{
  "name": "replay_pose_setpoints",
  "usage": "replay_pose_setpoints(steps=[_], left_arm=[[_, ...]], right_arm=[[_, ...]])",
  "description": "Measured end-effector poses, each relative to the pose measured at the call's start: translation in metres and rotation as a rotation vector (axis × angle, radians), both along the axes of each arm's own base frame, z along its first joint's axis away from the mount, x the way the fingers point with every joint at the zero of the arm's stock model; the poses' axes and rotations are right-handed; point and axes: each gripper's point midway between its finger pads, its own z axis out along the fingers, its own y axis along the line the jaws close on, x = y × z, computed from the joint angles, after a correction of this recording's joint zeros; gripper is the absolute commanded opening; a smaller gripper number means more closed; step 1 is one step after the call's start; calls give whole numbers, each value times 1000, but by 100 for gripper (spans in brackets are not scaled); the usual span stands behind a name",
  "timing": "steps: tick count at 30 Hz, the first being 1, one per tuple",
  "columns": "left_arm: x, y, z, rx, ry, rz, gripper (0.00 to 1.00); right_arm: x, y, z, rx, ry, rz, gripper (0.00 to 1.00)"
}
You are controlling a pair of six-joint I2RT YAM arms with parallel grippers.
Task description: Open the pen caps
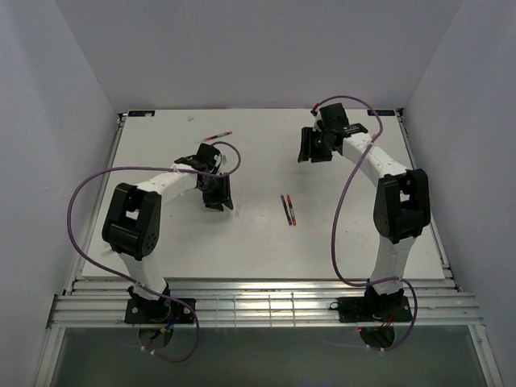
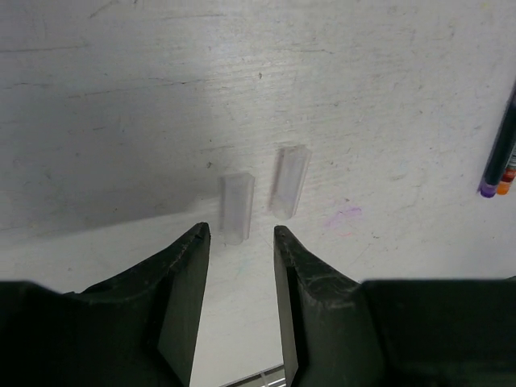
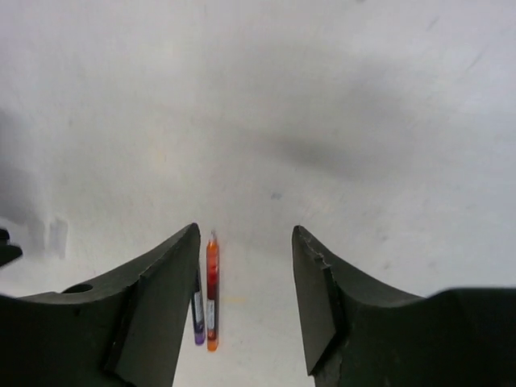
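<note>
White tabletop (image 1: 258, 250), plain pale walls (image 1: 242, 48) on three sides, even light

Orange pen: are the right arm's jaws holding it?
No, the orange pen lies loose on the table beside a purple pen.

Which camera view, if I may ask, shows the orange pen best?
The right wrist view: the thin orange plastic pen lies close and whole. The top view shows it tiny beside a dark pen; the left wrist view catches only its end at the edge.

light: bright, diffuse across your table (image 1: 266, 242)
shadows: soft grey patches in both your wrist views
focus: wrist views slightly soft
</note>
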Motion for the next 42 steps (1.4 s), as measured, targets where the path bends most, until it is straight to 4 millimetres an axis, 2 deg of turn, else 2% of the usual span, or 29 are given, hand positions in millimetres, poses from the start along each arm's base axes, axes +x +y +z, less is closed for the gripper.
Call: replay_pose_setpoints(steps=[3,5,7,8,10,13,17,22,28,36,42], left_arm=[[3,-1,13,-8,-39,1,49],[5,-3,22,-20,-68,-1,49],[7,-5,31,-34,-97,-4,51],[8,-7,37,-44,-112,-4,52],[10,-10,51,-72,-147,-6,53],[8,-15,71,-118,-200,-6,54],[2,-17,88,-169,-245,8,54],[-2,-19,91,-188,-249,10,55],[-5,-19,89,-185,-237,9,55],[-8,-18,87,-177,-224,8,54],[-9,-17,86,-169,-221,6,54]], right_arm=[[50,-22,40,-3,-139,-65,59],[80,-43,57,-19,-202,-110,61],[106,-66,61,-37,-239,-155,62],[116,-79,58,-50,-242,-179,68],[129,-105,43,-89,-231,-221,74],[133,-141,11,-176,-182,-275,82],[132,-158,-17,-280,-142,-281,85],[136,-165,-17,-328,-158,-271,85],[157,-184,-12,-320,-206,-296,85],[162,-201,-44,-271,-158,-296,84],[163,-202,-58,-246,-137,-287,82]])
